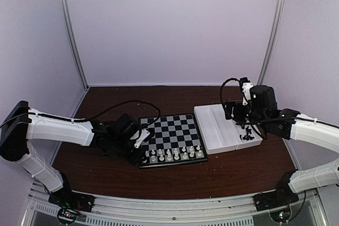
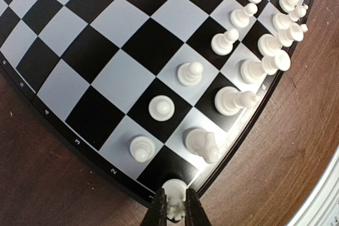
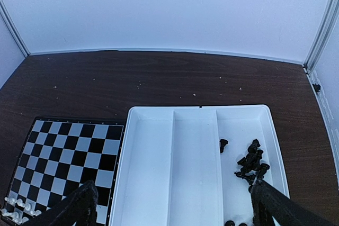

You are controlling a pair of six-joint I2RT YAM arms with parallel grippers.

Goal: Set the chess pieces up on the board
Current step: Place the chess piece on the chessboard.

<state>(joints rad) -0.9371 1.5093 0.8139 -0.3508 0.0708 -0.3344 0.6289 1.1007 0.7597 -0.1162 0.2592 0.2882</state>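
My left claw (image 2: 174, 209) pinches a small white plastic chess piece (image 2: 174, 190) at a corner square of the black-and-grey checked board (image 2: 106, 51), beside the other white pieces (image 2: 161, 108). My right claw (image 3: 173, 186) hangs spread wide above the white plastic tray (image 3: 148, 114), which holds the black plastic pieces (image 3: 251, 162).

The table (image 3: 159, 78) shows a dark brown wood grain with a low sheen and pale specks. The board (image 2: 106, 51) is smooth, its 2 colours of squares faintly glossy. The white chess pieces (image 2: 161, 108) look like moulded plastic, smooth and shiny. The black chess pieces (image 3: 251, 162) look like dark plastic too. The tray (image 3: 196, 157) is white plastic, smooth and matt. The arms (image 1: 58, 128) wear smooth white shells with matt black joints. The rail (image 1: 159, 205) along the near edge is bare grey metal. The walls (image 1: 169, 25) are pale and matt.
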